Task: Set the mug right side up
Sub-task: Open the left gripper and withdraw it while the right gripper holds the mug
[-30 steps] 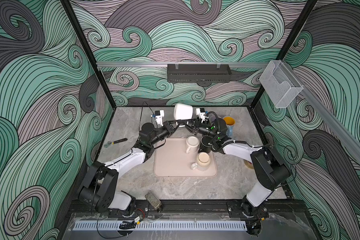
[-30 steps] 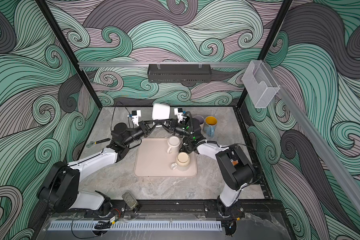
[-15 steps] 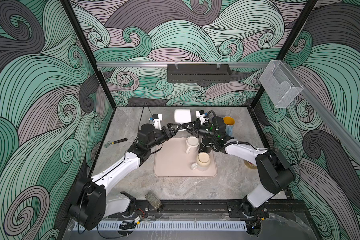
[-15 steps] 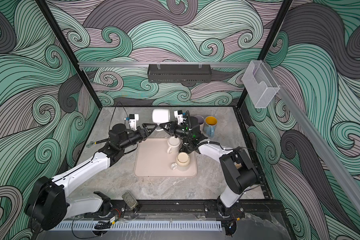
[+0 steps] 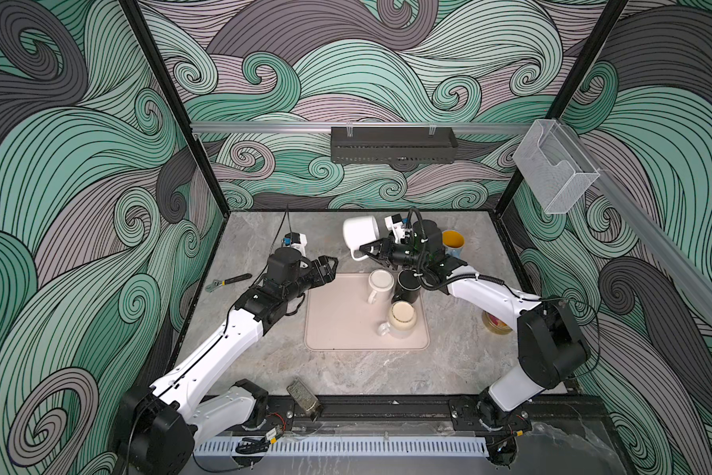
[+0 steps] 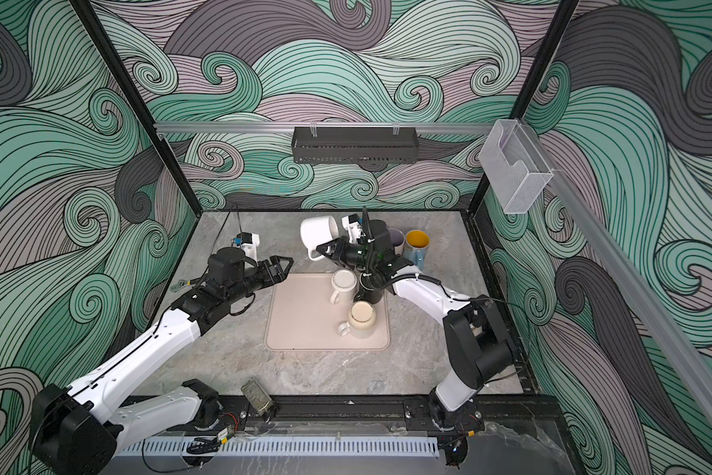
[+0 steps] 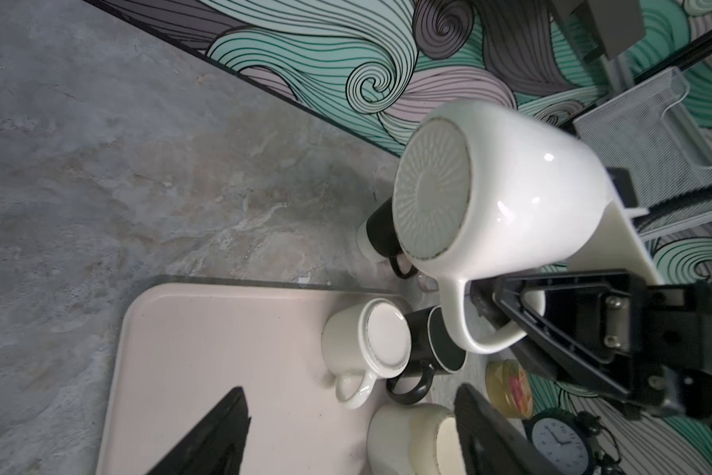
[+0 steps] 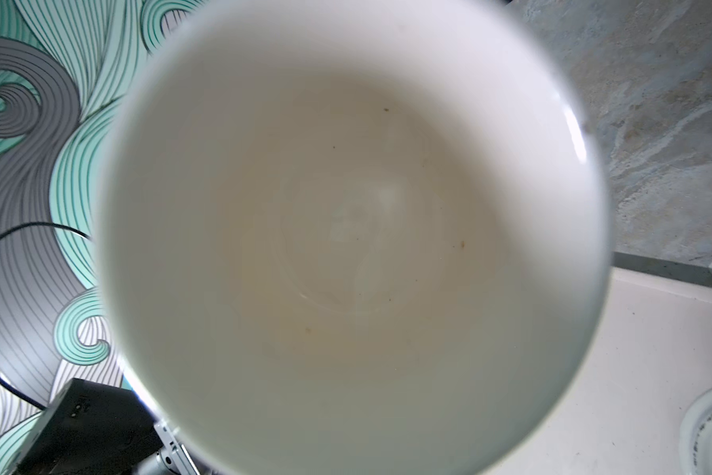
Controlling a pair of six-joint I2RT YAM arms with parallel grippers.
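Two arms reach toward the middle of the table (image 5: 264, 230) in both top views. The right gripper (image 5: 366, 249) is clenched on the handle of the large white mug (image 5: 360, 232) and holds it up off the table, near the far side of the mat (image 5: 338, 320). The mug is not upright and not upside down: it lies on its side in the air. Its bottom points toward the left arm and its mouth points back toward the right arm.

In the left wrist view the large white mug (image 7: 510, 185) shows its round ribbed bottom, and a black finger (image 7: 506, 304) of the right gripper sits at the handle loop. In the right wrist view the inside of the mug (image 8: 346, 226) fills almost the whole picture. It is empty, with a few small brown specks.

The left gripper (image 5: 329, 267) is released, with its fingers wide apart and nothing between them. It is by the far left corner of the mat, apart from the held mug.

Three other mugs stand close together on the right part of the mat: a small white mug (image 5: 381, 281), a black mug (image 5: 407, 286) and a cream mug (image 5: 403, 314). A blue mug (image 5: 453, 242) with a yellow inside stands behind the right arm. A wrench (image 5: 229, 282) lies on the table at the left.
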